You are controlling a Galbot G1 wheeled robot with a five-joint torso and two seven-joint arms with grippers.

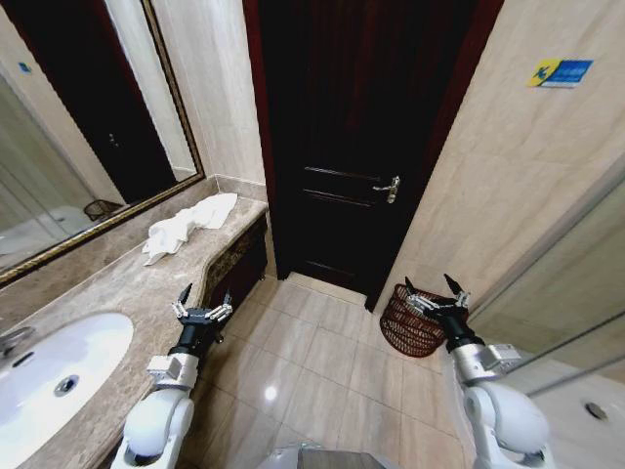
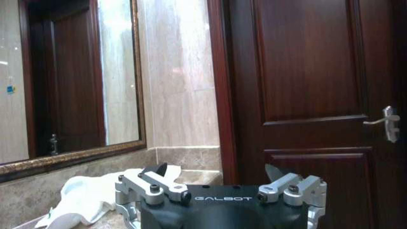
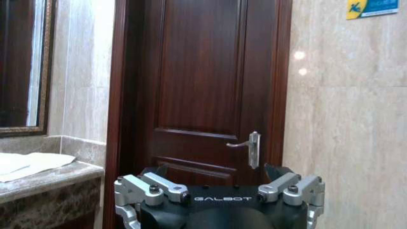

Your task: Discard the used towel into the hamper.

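Head view gives you one towel [image 1: 186, 227], white, soft and crumpled, lying on the speckled stone surface [image 1: 127, 293] near its far end below the framed mirror [image 1: 78, 117], and one hamper [image 1: 412, 322], a small round reddish-brown wire basket with thin ribs, standing on the tiled floor [image 1: 312, 362] in the corner right of the dark wooden door [image 1: 352, 147]. You have two grippers: the left gripper [image 1: 202, 311] hovers at the surface's front edge, short of the towel, fingers spread and holding nothing; the right gripper [image 1: 436, 298] hangs over the hamper's near rim, fingers likewise spread and empty. One white oval sink [image 1: 54, 366] sits in the surface at your left. One metal lever handle [image 1: 389, 188] is on the door. A blue and yellow sign [image 1: 561, 72] is fixed to the beige wall; its writing is too small to read. Both wrist views show "GALBOT" printed on the gripper bodies.
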